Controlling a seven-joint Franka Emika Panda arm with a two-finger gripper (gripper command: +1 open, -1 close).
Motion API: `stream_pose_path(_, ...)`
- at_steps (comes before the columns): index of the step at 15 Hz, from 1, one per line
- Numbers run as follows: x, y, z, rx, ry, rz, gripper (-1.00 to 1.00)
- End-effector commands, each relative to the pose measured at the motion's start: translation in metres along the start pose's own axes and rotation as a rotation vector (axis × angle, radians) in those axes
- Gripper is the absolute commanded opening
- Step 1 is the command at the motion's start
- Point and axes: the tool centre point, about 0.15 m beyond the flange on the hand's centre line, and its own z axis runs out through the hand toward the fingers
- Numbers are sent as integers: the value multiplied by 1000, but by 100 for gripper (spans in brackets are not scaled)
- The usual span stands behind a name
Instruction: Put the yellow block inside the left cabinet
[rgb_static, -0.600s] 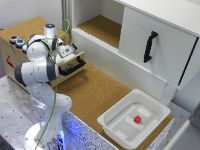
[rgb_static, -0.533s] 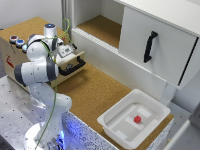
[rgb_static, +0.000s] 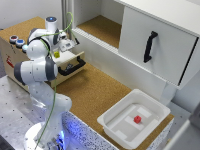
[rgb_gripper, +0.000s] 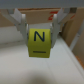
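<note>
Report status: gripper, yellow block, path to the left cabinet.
Gripper shut on yellow block, held above the wooden box. Left cabinet open, floor bare. Nothing visibly blocking the path.

Cork-brown tabletop (rgb_static: 95, 92): white tray (rgb_static: 112, 125) near the exterior view's right, light wooden box (rgb_static: 12, 57) at far left, white cabinet unit (rgb_static: 125, 72) along the far side.
</note>
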Motion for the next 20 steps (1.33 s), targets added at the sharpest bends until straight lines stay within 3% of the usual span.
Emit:
stream_pose_path(1,60,105,-29,29,-117,220,-100)
stream_pose_path(4,76,158,-40,-78,-169,398,-100)
stream_pose_path(6,80,182,-47,-117,-168,492,-100)
stream_pose_path(12,72,241,-48,-250,-88,829,-100)
stream_pose_path(13,70,248,-45,-243,-62,873,-100)
stream_pose_path(17,67,284,-34,-329,69,1022,-100)
stream_pose_path(20,63,308,-26,-345,95,1063,-100)
